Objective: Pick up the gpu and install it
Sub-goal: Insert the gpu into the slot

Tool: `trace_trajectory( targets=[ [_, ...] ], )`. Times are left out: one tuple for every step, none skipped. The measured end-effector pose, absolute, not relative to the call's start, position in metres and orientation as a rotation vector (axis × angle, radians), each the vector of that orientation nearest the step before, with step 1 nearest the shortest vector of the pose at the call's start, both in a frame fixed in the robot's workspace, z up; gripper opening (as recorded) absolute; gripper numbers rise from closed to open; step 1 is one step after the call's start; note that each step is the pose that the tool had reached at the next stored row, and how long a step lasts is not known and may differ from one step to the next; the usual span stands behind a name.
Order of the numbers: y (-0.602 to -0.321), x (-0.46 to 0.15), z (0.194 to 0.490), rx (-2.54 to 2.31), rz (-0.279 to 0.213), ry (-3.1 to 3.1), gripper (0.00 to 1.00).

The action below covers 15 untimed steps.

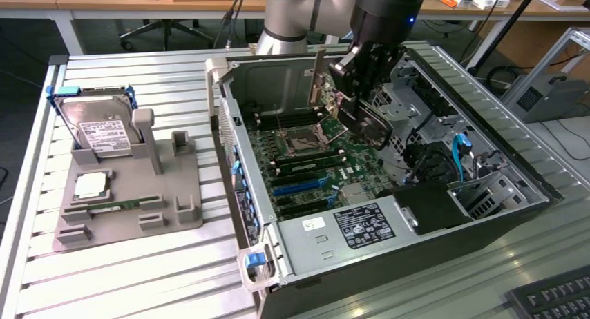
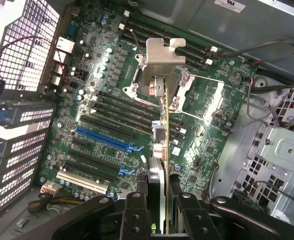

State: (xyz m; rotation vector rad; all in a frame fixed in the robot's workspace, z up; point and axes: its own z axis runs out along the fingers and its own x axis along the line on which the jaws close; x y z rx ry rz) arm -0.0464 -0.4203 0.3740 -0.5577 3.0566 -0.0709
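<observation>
The gpu (image 1: 367,123), a flat card with a black face and a silver end bracket, hangs tilted inside the open computer case (image 1: 242,160), above the motherboard (image 1: 309,163). My gripper (image 1: 360,98) is shut on the card's upper edge. The wrist view sees the gpu (image 2: 163,117) edge-on, its silver bracket (image 2: 162,56) at the far end and my gripper (image 2: 159,202) clamped on both faces. The card hovers over the CPU socket area, apart from the board. The blue expansion slot (image 2: 104,137) lies off to one side of the card.
A grey fixture tray (image 1: 175,208) at the exterior view's left holds a hard drive (image 1: 103,131), a CPU (image 1: 90,185) and a RAM stick (image 1: 112,207). The drive cage (image 1: 410,101), cables (image 1: 458,157) and a black box (image 1: 432,205) crowd the case's right side. A keyboard (image 1: 553,300) lies at the lower right.
</observation>
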Motion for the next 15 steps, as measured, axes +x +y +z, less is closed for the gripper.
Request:
trace_trajectory(
  targets=[
    [-0.4203,-0.0464,0.374,-0.56,-0.071,3.056,0.27],
    [-0.4203,-0.0464,0.3741,-0.562,-0.072,3.056,0.27],
    [-0.4203,-0.0464,0.3741,-0.564,-0.072,3.055,0.27],
    [-0.4203,-0.0464,0.374,-0.566,-0.072,3.055,0.27],
    [-0.4203,-0.0464,0.374,-0.569,-0.072,3.055,0.27],
    [-0.4203,-0.0464,0.3741,-0.57,-0.072,3.054,0.27],
    [-0.4203,-0.0464,0.3741,-0.572,-0.072,3.054,0.27],
    [-0.4203,-0.0464,0.3741,-0.574,-0.072,3.054,0.27],
    [-0.4203,-0.0464,0.3741,-0.577,-0.072,3.053,0.27],
    [-0.4203,-0.0464,0.3741,-0.579,-0.073,3.052,0.27],
    [-0.4203,-0.0464,0.3741,-0.582,-0.073,3.052,0.27],
    [-0.4203,-0.0464,0.374,-0.584,-0.073,3.052,0.27],
    [-0.4203,-0.0464,0.374,-0.585,-0.073,3.051,0.27],
    [-0.4203,-0.0464,0.374,-0.587,-0.073,3.051,0.27],
    [-0.4203,-0.0464,0.374,-0.588,-0.073,3.051,0.27]
  ],
)
